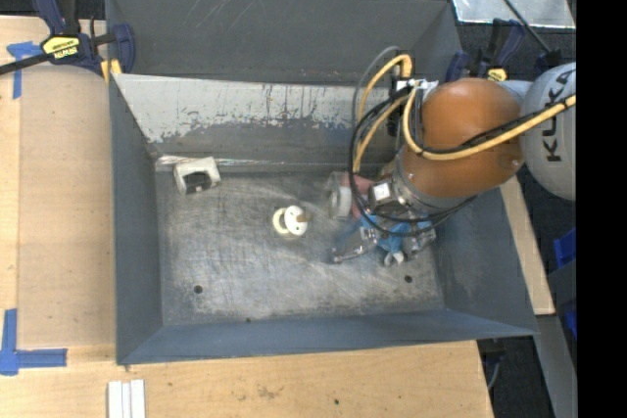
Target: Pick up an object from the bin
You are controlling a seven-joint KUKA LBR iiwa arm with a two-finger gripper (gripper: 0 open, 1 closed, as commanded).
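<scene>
single camera above bin (137,210), angled down; arm (460,137) enters right

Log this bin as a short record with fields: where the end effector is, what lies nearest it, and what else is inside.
container: grey metal bin
end effector: low at the bin floor, right side, under the orange wrist cover
nearest things: small blue piece and dark metal piece at its tip; grey cylindrical piece just left of it
further left: white and yellow round piece, mid floor
far left: white block with a dark opening, by the back wall
held: cannot tell
</scene>
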